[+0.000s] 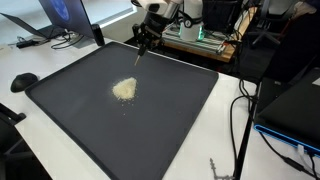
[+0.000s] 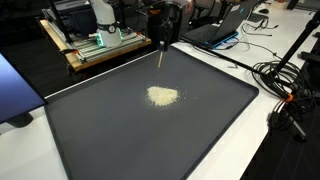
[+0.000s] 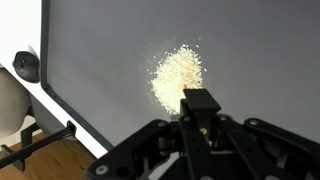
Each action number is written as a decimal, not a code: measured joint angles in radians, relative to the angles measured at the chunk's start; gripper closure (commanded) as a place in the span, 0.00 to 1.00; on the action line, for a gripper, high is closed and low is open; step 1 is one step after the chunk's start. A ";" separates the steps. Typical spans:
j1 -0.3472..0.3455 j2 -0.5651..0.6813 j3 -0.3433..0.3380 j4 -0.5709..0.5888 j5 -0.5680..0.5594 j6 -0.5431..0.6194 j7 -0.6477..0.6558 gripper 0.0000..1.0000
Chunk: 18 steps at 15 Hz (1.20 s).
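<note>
A small pile of pale beige grains (image 1: 125, 89) lies near the middle of a large dark grey mat (image 1: 170, 125), as both exterior views show (image 2: 163, 96). My gripper (image 1: 147, 40) hangs over the mat's far edge, shut on a thin light wood-coloured stick-like tool (image 1: 140, 54) that points down toward the mat (image 2: 163, 58). The tool's tip is short of the pile, apart from it. In the wrist view the gripper (image 3: 200, 118) clamps the tool's black block end (image 3: 200, 101), with the pile (image 3: 178, 72) just beyond it on the mat (image 3: 255, 45).
A black mouse (image 1: 24, 81) sits off the mat's corner (image 3: 27, 66). A laptop (image 1: 60, 15) and a wooden board with electronics (image 2: 95, 45) stand behind the mat. Cables (image 2: 285, 100) trail over the white table (image 1: 60, 150) beside it.
</note>
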State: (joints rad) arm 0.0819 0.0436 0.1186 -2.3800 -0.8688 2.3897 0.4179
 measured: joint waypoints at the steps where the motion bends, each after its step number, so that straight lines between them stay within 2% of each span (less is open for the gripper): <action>1: 0.018 0.017 0.008 0.018 -0.004 -0.040 0.005 0.97; 4: 0.077 0.080 0.030 0.085 -0.028 -0.155 0.030 0.97; 9: 0.162 0.211 0.040 0.208 -0.110 -0.278 0.077 0.97; 18: 0.260 0.454 0.040 0.433 -0.180 -0.411 0.072 0.97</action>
State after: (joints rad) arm 0.3416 0.4977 0.1590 -1.9472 -1.0492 1.9791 0.4894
